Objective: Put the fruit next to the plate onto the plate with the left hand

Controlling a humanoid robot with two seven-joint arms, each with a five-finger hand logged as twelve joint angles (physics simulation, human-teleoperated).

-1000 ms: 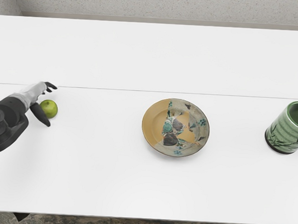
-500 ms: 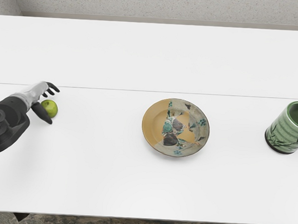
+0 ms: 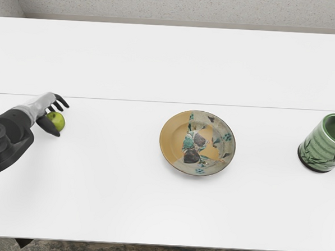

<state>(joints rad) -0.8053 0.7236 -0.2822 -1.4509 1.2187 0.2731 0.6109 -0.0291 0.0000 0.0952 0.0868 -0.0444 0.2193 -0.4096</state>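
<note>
Since a second ago the left hand point(image 3: 48, 113) has crept farther over the green apple point(image 3: 57, 120), and its dark thumb point(image 3: 48, 125) has drawn in against the fruit's near side. On the white table point(image 3: 124, 202), the ochre plate point(image 3: 168, 134) with teal and grey markings sits at the centre, bare of fruit. A green cup point(image 3: 324, 144) stands upright near the right edge. Well to the plate's left, the apple rests on the table, the hand open around it, fingers point(image 3: 61, 103) splayed just beyond it, not clasping.
</note>
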